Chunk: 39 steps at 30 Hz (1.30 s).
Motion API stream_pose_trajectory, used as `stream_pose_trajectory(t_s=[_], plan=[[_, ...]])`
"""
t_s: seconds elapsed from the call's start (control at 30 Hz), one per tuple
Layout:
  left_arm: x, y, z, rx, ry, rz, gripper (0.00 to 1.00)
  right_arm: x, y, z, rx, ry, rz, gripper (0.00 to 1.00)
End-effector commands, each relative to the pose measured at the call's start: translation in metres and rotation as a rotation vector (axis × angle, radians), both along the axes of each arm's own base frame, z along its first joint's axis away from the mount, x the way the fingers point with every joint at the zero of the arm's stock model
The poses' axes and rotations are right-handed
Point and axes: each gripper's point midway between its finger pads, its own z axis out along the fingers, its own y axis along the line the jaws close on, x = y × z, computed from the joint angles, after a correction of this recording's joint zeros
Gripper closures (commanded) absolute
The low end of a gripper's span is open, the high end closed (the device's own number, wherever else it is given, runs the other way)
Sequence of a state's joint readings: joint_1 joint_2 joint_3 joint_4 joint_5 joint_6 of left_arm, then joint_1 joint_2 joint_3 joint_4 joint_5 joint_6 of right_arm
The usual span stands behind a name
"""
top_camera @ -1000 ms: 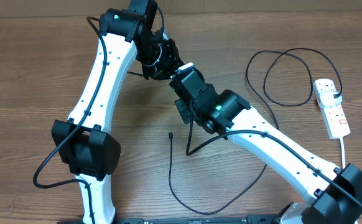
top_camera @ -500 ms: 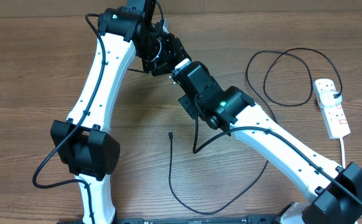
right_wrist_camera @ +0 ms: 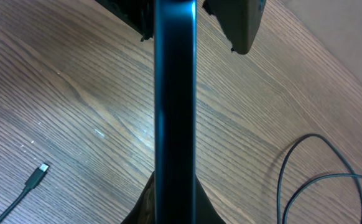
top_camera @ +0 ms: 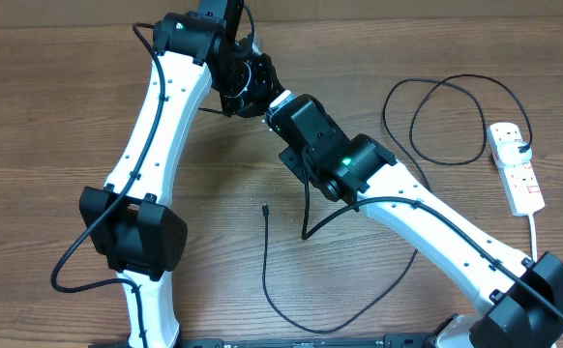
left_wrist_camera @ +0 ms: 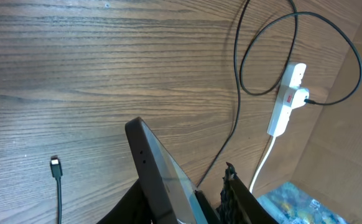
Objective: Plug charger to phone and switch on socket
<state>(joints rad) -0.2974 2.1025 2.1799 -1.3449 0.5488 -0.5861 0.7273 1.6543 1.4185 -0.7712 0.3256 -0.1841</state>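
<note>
Item: phone (right_wrist_camera: 175, 106) – slim, dark-edged, seen edge-on in both wrist views. It is held in the air above the wooden table (top_camera: 49, 116), at the far centre where the two arms meet, and is mostly hidden from overhead.

Right gripper (top_camera: 278, 101): jaws clamped on the phone's near end; the handset runs straight out between them.

Left gripper (top_camera: 254, 85): one finger (right_wrist_camera: 238, 22) on each side of the phone's opposite end. Whether the fingers press the phone or merely flank it cannot be told.

Charger (top_camera: 266, 261): a thin black cable lying loose on the table. Its plug tip (top_camera: 265, 207) rests on bare wood near the table's centre, well apart from the phone and touched by neither gripper. The cable runs towards the near edge, bends right, then rises into two overlapping loops beside the socket.

Socket (top_camera: 516, 164): a white power strip with red switches, at the right edge of the table – a white adapter sits in its far outlet, with the black cable plugged into it. A white cord (top_camera: 534, 232) leaves its near end.
</note>
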Motion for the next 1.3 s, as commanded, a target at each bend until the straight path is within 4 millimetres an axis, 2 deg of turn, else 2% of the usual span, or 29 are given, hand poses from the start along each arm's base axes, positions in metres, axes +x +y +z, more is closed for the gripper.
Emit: stream_pose_trajectory(t_s=[0.0,0.03,0.23,0.33,0.5,0.63,0.73,0.83,0.93,1.27], plan=[[-0.035,-0.057,0.012,-0.108,-0.023,-0.214,0.93,-0.007,0.051,0.045,0.185,-0.058,0.163,0.96],[-0.035,-0.057,0.012,-0.107,-0.023,-0.214,0.96,-0.007,0.051,0.045,0.184,-0.058,0.163,0.96],[-0.034,-0.056,0.012,-0.107,-0.024,-0.212,0.96,-0.007,0.051,0.045,0.185,-0.059,0.162,0.96],[-0.032,-0.056,0.012,-0.109,-0.034,-0.210,0.96,-0.006,0.051,0.046,0.187,-0.063,0.162,0.88],[-0.023,-0.060,0.016,-0.124,-0.079,-0.211,0.96,-0.005,0.053,0.048,0.194,-0.070,0.163,0.84],[-0.019,-0.061,0.018,-0.130,-0.101,-0.212,0.96,-0.005,0.053,0.048,0.194,-0.070,0.163,0.71],[-0.016,-0.062,0.018,-0.130,-0.115,-0.210,0.96,-0.005,0.053,0.048,0.194,-0.070,0.163,0.34],[-0.013,-0.058,0.016,-0.104,-0.122,-0.195,0.96,-0.005,0.053,0.048,0.200,-0.068,0.157,0.11],[-0.010,-0.055,0.014,-0.088,-0.128,-0.186,0.96,-0.005,0.053,0.048,0.214,-0.062,0.140,0.04],[0.001,-0.030,0.012,-0.077,-0.132,-0.156,0.96,-0.003,0.042,0.058,0.344,-0.015,0.014,0.01]])
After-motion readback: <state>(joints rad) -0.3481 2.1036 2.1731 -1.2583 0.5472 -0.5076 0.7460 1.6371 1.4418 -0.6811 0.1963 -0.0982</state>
